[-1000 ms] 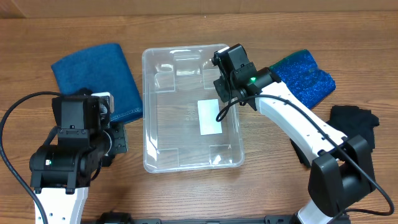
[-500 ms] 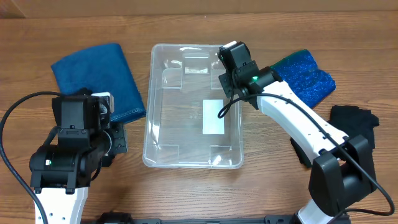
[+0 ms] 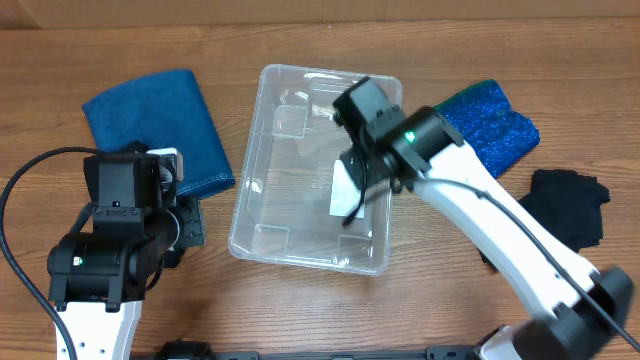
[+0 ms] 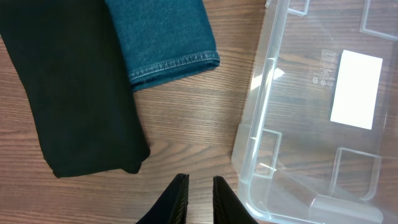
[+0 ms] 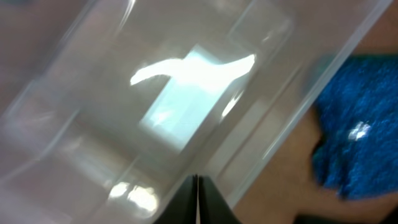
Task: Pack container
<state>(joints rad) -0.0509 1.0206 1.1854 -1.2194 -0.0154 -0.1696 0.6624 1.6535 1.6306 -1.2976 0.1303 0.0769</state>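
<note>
Nearest: left claw (image 4: 198,190), fingers a sliver apart, over wood-grain tabletop (image 3: 300,310). 4 cloths total: 2 black, 2 blue. Flat black folded cloth (image 4: 68,93) lies by left arm; crumpled black cloth (image 3: 565,205) at right. 1 clear rectangular plastic container (image 3: 247,190) sits mid-tabletop, skewed, w/ 1 white rectangular label (image 4: 356,89) on its bottom. Right claw (image 5: 196,182) is pinched on its right wall. Farther: folded blue denim cloth (image 3: 155,130) left, glittery blue cloth (image 3: 495,125) right. Plain tan strip (image 3: 500,10) behind far edge.
</note>
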